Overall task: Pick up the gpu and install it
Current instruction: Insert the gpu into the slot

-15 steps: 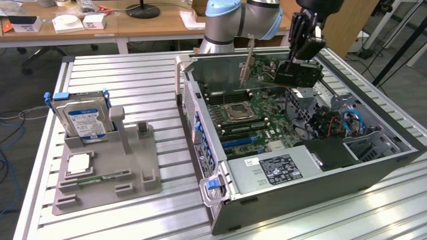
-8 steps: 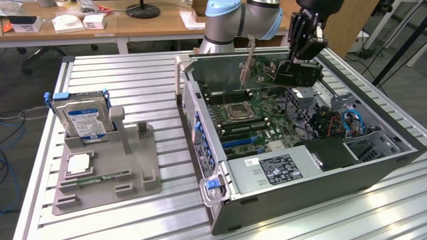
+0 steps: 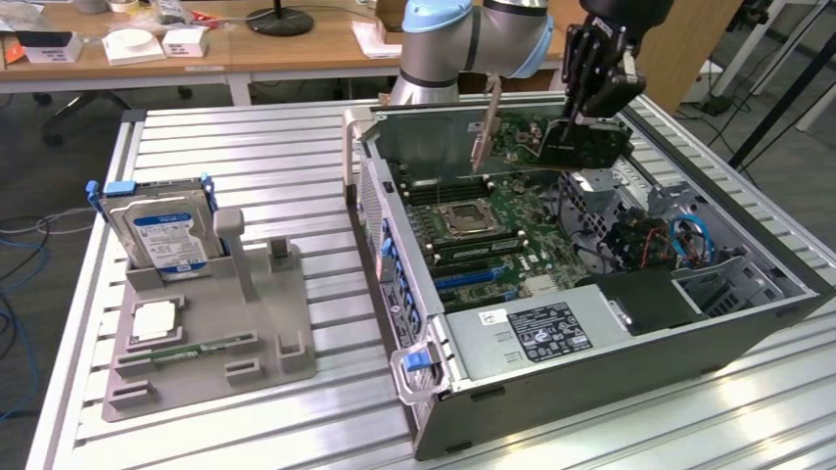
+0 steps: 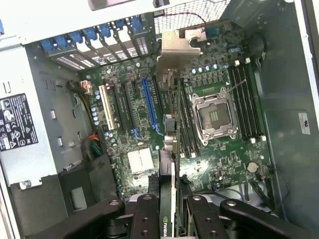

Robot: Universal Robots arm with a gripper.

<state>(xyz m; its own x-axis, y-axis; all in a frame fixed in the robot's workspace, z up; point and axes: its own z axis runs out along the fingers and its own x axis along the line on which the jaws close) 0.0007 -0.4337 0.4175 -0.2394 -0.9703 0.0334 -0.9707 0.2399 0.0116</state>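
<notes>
The exterior view looks down aslant from above the near edge of the table (image 3: 261, 147), over the whole open computer case (image 3: 588, 377). The wrist view, close behind the gripper (image 4: 167, 211), faces straight into that case; both share the motherboard (image 3: 503, 230)

The arm (image 3: 438, 54) stands at twelve o'clock in the exterior view, a grey joint with a pale-blue cap turned toward three o'clock. The black wrist (image 3: 604, 54) hangs at about one o'clock, and its hand (image 3: 584, 122) points down toward six. In the wrist view, two dark fingers (image 4: 144, 219) are clamped on the edge-on gpu (image 4: 168, 226) between them.
</notes>
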